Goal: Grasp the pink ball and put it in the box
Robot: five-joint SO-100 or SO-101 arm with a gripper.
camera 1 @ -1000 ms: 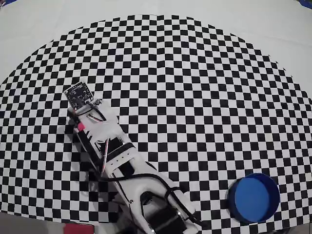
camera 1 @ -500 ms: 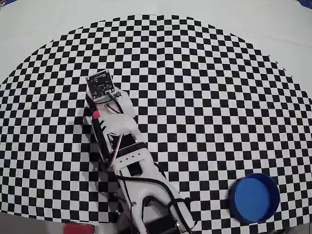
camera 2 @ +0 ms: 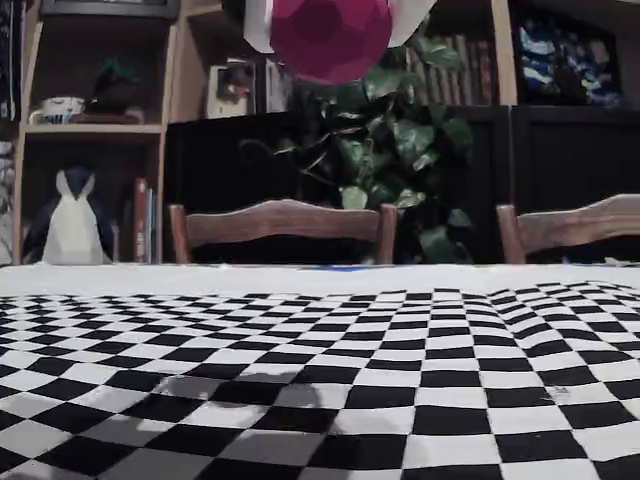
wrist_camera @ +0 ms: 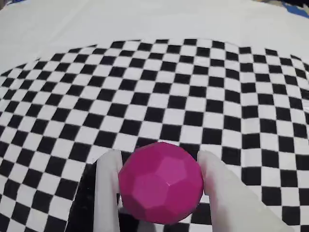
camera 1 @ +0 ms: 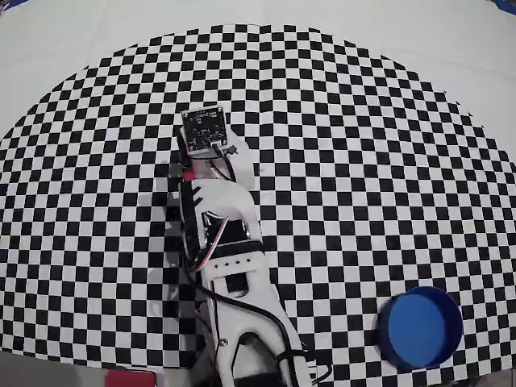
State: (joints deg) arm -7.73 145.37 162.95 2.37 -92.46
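Pressed between two white fingers [wrist_camera: 107, 193], one faceted pink ball [wrist_camera: 161, 182] fills the bottom of the wrist view; the gripper [wrist_camera: 159, 186] is closed onto it, lifted well above the checkered cloth [wrist_camera: 193, 96]. One blue box [camera 1: 421, 327] sits near the desk's lower right corner in the overhead view, well apart, with open cloth between. Roundish, the ball shows no long axis.

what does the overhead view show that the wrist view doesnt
Only the overhead view shows the blue box near the lower right of the checkered mat, apart from the arm, and the arm's full length. Only the wrist view shows the pink ball clearly, faceted, between the two white fingers of the gripper. Both share the mat; overhead, just a sliver of pink peeks beside the arm.
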